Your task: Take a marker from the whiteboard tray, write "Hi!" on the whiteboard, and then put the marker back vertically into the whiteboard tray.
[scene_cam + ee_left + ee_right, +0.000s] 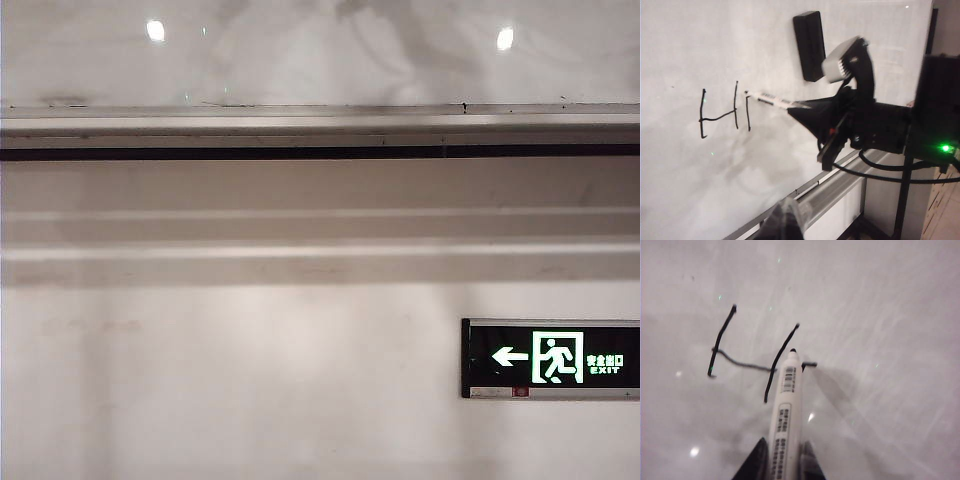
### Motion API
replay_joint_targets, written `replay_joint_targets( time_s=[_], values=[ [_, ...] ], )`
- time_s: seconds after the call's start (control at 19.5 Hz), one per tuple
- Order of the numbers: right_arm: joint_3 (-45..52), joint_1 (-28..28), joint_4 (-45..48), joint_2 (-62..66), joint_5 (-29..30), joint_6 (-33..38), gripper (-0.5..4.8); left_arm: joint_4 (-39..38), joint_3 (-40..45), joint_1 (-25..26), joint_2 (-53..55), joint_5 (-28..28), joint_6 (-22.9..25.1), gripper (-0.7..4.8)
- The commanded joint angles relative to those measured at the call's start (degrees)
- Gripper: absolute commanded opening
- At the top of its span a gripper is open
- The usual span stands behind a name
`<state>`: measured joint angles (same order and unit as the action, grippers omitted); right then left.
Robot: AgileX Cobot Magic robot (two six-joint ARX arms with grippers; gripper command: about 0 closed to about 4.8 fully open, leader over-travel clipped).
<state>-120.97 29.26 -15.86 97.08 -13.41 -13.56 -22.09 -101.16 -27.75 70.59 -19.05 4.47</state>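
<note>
While the marker (786, 410) sits clamped between the fingers of the right hand (782, 460), nib just off the whiteboard (880, 340) beside the finished "H" (747, 357), with the "i" downstroke already drawn: risk of a smeared or skipped line on the glossy, reflective panel; risk of the smooth white barcoded barrel twisting in the narrow grip under writing pressure. Marker well away from the whiteboard tray (840, 185), a ribbed silver-grey metal ledge below the writing. Black rectangular eraser (810, 46) stuck to the board above, near enough to be knocked. Left hand (785, 225) blurred, low by the tray; opening impossible to tell.
</note>
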Motion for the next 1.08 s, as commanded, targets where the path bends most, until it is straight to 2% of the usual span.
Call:
replay_joint_targets(
  time_s=[0.05, 0.62, 0.87, 1.08],
  values=[
    [-0.35, 0.00, 2.91, 0.02, -1.46, -0.02, -0.01, 0.52, -0.20, -0.02, -0.17, -0.26, 0.02, -0.06],
    [-0.35, -0.02, 3.80, 1.20, -2.36, -0.02, -0.01, 0.52, -0.20, -0.02, -0.17, -0.28, 0.02, -0.06],
    [-0.37, -0.02, 4.17, 1.20, -4.98, -0.02, -0.01, 0.52, -0.20, -0.02, -0.17, -0.26, 0.02, -0.06],
    [-0.39, -0.02, 4.13, 1.20, -4.24, 0.00, -0.01, 0.52, -0.20, -0.02, -0.17, -0.28, 0.02, -0.06]
  ],
)
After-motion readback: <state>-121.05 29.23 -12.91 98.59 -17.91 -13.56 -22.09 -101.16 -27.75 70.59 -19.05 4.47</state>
